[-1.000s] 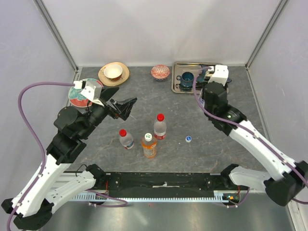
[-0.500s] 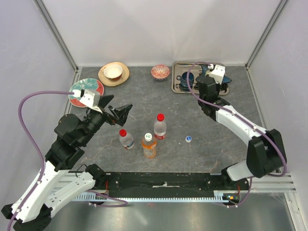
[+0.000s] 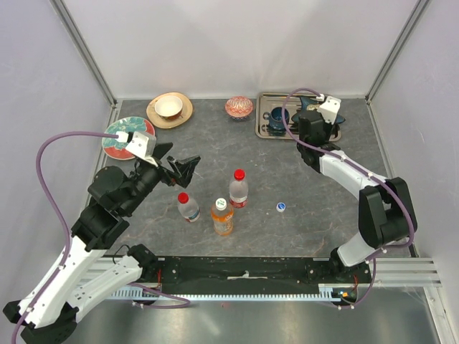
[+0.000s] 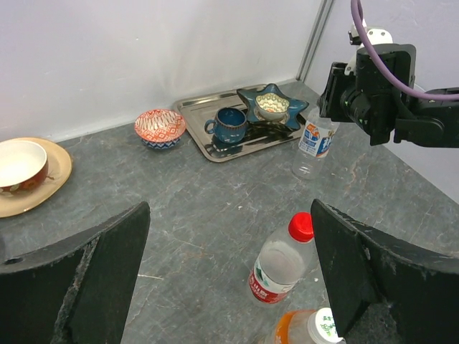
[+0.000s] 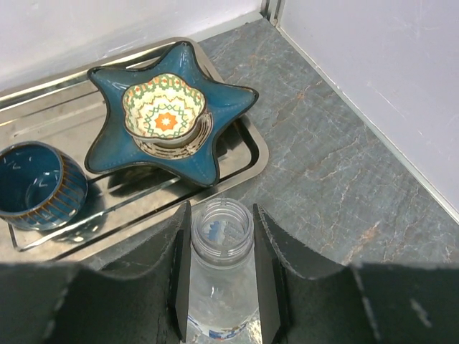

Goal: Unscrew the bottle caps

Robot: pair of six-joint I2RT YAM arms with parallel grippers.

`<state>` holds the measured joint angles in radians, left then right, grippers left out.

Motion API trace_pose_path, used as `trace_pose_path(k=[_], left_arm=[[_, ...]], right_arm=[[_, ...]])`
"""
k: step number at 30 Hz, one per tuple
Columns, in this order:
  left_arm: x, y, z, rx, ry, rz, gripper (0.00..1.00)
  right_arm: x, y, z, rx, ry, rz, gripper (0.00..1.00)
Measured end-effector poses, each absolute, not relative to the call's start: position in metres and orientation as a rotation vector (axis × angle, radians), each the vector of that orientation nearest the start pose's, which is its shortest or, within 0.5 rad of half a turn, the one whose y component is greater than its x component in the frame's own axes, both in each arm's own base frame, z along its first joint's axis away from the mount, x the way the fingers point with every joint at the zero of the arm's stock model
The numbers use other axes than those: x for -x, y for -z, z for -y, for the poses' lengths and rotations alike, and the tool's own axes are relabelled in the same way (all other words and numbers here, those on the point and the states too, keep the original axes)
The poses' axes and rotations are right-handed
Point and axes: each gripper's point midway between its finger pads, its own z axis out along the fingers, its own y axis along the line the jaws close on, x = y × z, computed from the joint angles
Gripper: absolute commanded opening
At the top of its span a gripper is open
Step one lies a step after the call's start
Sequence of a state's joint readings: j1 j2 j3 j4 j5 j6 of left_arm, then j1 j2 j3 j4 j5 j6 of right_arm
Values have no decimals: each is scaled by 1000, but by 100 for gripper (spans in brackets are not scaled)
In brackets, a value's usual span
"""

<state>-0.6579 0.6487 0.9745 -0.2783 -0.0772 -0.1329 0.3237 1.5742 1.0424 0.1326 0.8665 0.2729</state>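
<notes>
Three capped bottles stand mid-table: a clear one with a red cap [image 3: 188, 206], another clear one with a red cap [image 3: 238, 188] and an orange one with a white cap [image 3: 222, 216]. My left gripper [image 3: 183, 168] hangs open and empty above and to the left of them. In the left wrist view [image 4: 229, 287] the red-capped bottle [image 4: 283, 265] and the orange bottle [image 4: 310, 330] lie beyond its jaws. My right gripper [image 5: 221, 236] is shut on the neck of a fourth, uncapped clear bottle [image 5: 221, 287] beside the tray. That bottle also shows in the left wrist view [image 4: 313, 147].
A loose white-and-blue cap [image 3: 281, 207] lies right of the bottles. A steel tray [image 3: 264, 130] at the back holds a blue mug [image 3: 277, 115] and a blue star dish [image 5: 172, 122]. A patterned bowl [image 3: 239, 107], a cup on a saucer [image 3: 169, 108] and a plate [image 3: 118, 143] sit at the back left.
My right arm's elbow has swung inward, to the left and toward the back, while its gripper stayed by the tray on the bottle. My left gripper has shifted slightly.
</notes>
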Motion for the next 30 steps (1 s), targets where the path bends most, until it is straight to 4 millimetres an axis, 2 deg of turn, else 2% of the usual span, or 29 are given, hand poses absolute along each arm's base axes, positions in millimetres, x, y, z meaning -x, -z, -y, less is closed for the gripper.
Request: trace_pose_path(k=[6,13,25,26,27,30], left_arm=[[-224,-375,163,-346,567,-1528,100],[-224,-374,164,-348,568,-1528,100],[-225,-362,168,-363,577,-1552,100],[-225,-361,168,-365,580,-1554,99],[-224,-360,169,-368,582,-1555,100],[-224,-361,169,-370,586,-1553,100]], right_arm=[[-456,-192,-15,-514,441,-1764,0],[-457,-193,-16,-515,431,-1759,0],[-458,-193,-22,-498,393,-1749,0],[-458,-193,-22,-495,391,-1752,2],[-458,-192,-23,-492,390,-1754,11],[-457,-192,-27,-480,388,-1762,23]])
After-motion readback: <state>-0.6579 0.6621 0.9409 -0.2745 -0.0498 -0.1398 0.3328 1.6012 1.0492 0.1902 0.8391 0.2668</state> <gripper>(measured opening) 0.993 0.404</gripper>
